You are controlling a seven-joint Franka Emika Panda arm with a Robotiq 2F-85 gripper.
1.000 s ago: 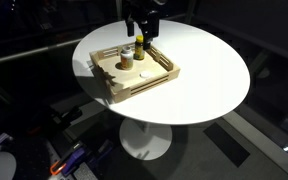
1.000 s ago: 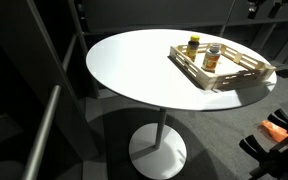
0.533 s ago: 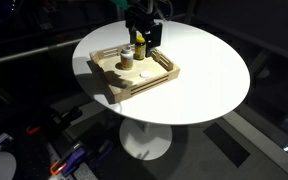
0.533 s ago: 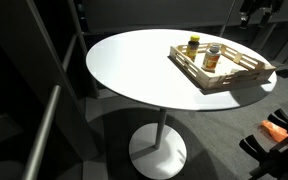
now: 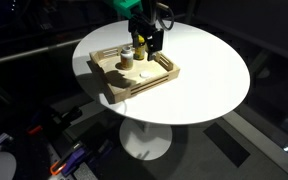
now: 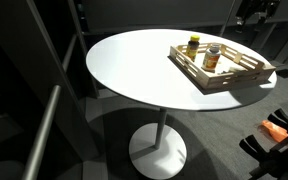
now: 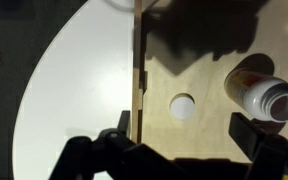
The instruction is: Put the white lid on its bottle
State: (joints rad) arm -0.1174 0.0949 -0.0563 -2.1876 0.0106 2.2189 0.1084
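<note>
Where my wrist camera looks down, the white worktop (image 7: 74, 90) fills the left side, its round edge curving off into dark floor. Next comes the tray (image 7: 138, 60), pale wood, with one raised wall running top to bottom as a thin strip. Everything right of that strip is the tray's floor. On that floor the lid (image 7: 183, 106) lies flat, a small white disc on its own, touching neither the wall nor anything else. Further right, near the frame edge, is the bottle (image 7: 262, 96), with an amber body and a bare white neck, uncapped and apart from the lid. My fingers (image 7: 184, 152) come in along the bottom of the frame, spread wide with nothing between them. One dark tip shows to the left of the lid and one to the right. From here I cannot tell how high I hang over the tray.

In an exterior view the tray (image 5: 144, 85) sits on the left part of the worktop (image 5: 209, 70), and my fingers (image 5: 153, 38) hang over its far side.

In an exterior view the worktop (image 6: 134, 70) carries the tray (image 6: 234, 78) at its right. Inside, a capped bottle (image 6: 193, 44) with a yellow top stands left of the bottle (image 6: 213, 57), both upright. My fingers (image 6: 254, 12) are up in the right corner, above them.
</note>
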